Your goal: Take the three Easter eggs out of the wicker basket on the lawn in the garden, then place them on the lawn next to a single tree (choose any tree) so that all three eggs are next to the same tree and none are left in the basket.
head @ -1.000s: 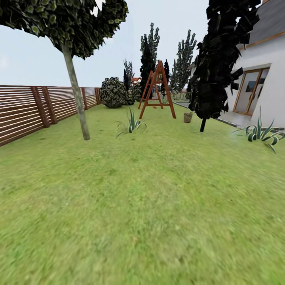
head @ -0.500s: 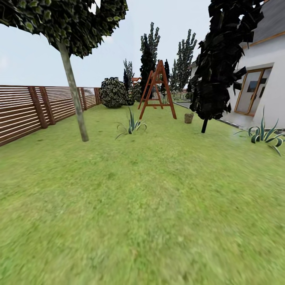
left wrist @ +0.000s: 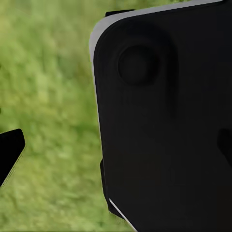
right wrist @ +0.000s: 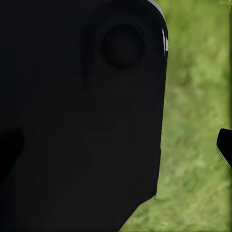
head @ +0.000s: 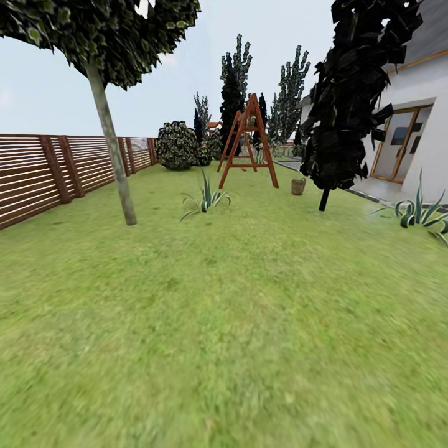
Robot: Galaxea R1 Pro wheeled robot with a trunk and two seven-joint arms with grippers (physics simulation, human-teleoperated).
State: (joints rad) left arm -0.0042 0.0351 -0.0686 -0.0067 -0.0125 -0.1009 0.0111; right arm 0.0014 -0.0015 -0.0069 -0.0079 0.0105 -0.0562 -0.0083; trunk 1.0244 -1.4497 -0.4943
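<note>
The basket (head: 298, 186) sits far off on the lawn (head: 236, 311), between the red swing frame (head: 248, 142) and a black tree (head: 348, 93), a tree (head: 112, 146) stands near the fence (head: 43, 174), and neither gripper's opening can be told.

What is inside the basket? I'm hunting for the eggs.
The basket stands far off on the lawn beside the dark tree. Its inside cannot be seen from here; no eggs are discernible.
</note>
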